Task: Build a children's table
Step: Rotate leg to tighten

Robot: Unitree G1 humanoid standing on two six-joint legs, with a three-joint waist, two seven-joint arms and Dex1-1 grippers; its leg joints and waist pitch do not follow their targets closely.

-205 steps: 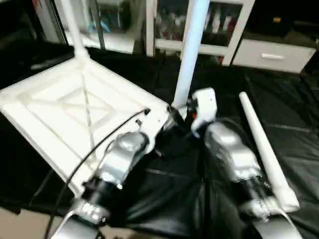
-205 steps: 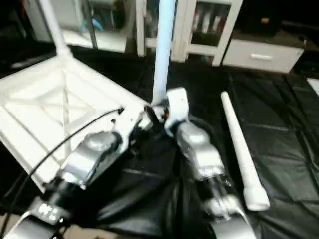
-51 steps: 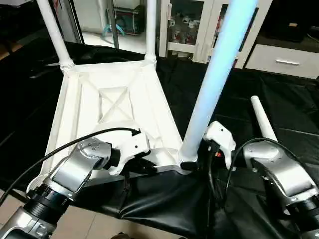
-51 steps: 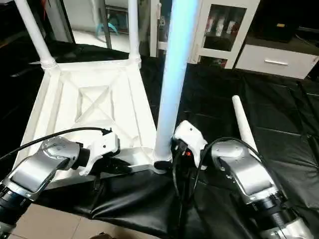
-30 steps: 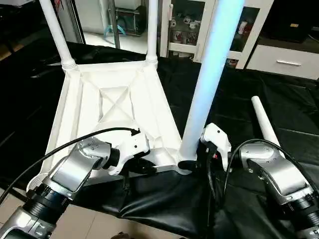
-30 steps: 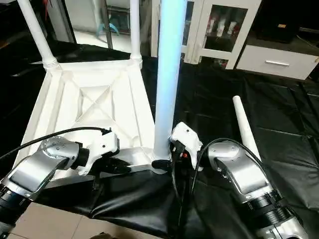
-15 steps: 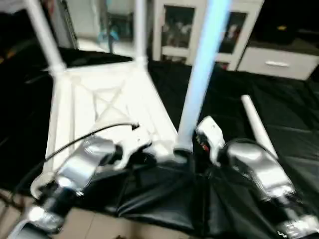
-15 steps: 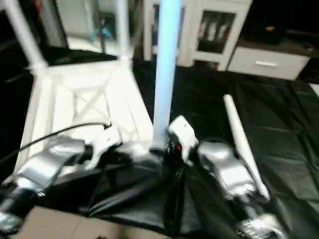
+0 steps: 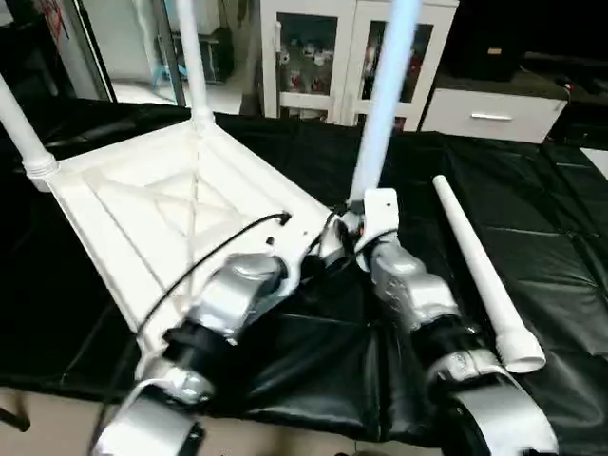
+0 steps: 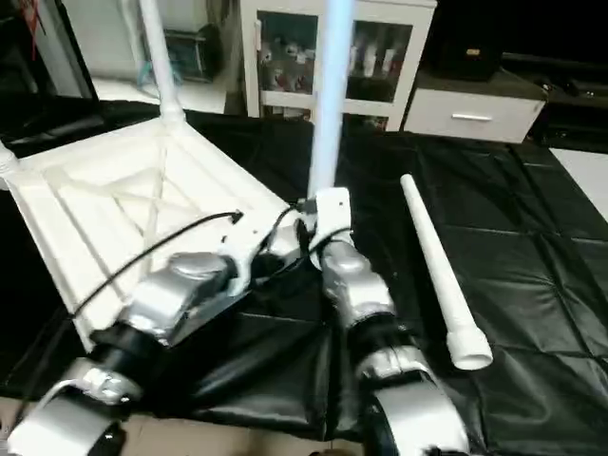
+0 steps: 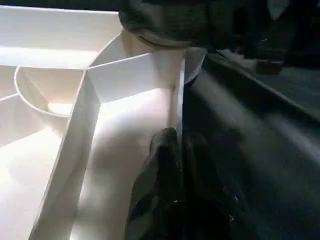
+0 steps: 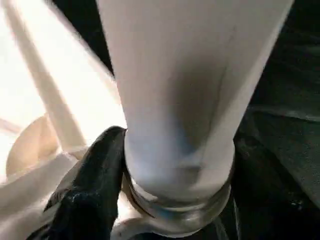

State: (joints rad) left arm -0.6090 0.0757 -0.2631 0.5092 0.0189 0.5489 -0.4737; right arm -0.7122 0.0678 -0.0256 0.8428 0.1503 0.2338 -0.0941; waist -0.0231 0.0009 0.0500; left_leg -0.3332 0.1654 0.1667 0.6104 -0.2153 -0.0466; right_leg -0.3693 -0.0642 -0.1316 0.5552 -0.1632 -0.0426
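Tabletop (image 9: 161, 204) laid upside down on black-covered table (image 9: 532, 218), two far legs already fitted. Third leg (image 9: 380, 114) stood upright in near corner socket, clamped at base by right gripper (image 12: 165, 175). Tabletop rim pinched by left gripper (image 11: 176, 150) (jaws together on thin wall). Fourth leg (image 9: 480, 266) left lying loose, well apart; judged next: release, fetch, seat it. No writing readable.

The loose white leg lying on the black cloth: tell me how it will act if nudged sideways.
The loose leg is a round tapered tube, so it would probably roll, curving toward its thinner end. It looks like hollow plastic, likely light and stiff. The wrinkled black cloth may slow it.
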